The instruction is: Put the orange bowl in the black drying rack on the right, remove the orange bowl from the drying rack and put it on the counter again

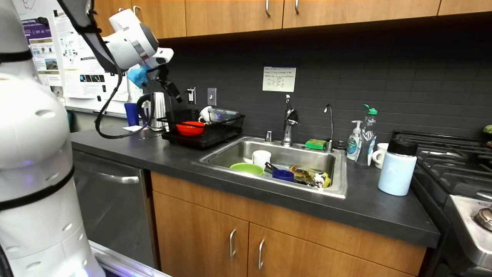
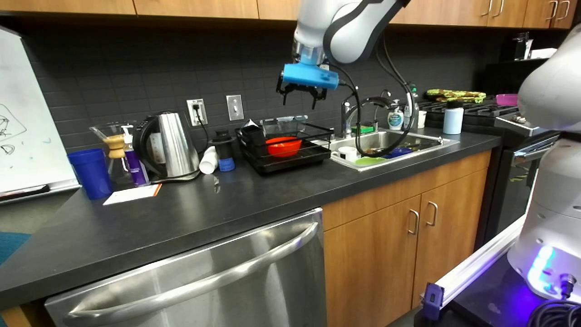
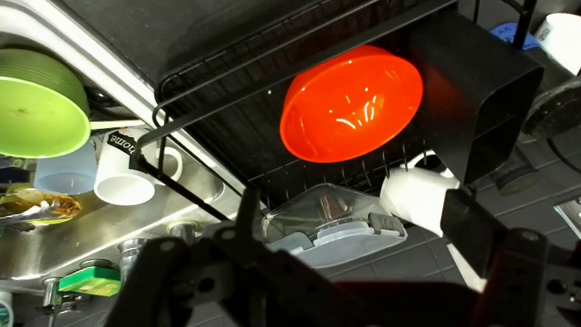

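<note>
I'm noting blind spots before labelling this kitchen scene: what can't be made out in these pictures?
Handwriting on the wall note, in an exterior view: too small to read reliably.
Green bowl, wrist view: left side cut off by the picture's left edge.
White mug in the black drying rack, wrist view: one end hidden behind the end effector.
Underside of the orange bowl, wrist view: hidden by the bowl itself.

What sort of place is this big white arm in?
A kitchen: the stove and steel sink show that. The whiteboard near the counter hints it may belong to an office or lab.
</note>
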You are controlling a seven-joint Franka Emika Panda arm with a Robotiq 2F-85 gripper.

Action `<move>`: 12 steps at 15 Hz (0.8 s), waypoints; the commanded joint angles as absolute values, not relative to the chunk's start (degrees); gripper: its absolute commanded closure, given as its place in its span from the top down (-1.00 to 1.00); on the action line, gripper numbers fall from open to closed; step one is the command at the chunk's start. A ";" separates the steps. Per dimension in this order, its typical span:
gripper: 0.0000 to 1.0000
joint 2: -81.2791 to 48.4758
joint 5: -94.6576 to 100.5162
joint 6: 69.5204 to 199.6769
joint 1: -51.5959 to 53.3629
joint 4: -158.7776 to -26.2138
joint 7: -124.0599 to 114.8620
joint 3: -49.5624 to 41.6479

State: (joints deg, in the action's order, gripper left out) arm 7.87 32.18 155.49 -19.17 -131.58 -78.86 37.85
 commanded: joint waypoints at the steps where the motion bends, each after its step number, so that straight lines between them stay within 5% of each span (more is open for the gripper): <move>1: 1.00 2.13 36.70 152.79 -19.87 -128.31 -80.20 39.30; 12: 1.00 -7.65 39.12 155.31 -19.32 -123.55 -63.78 37.37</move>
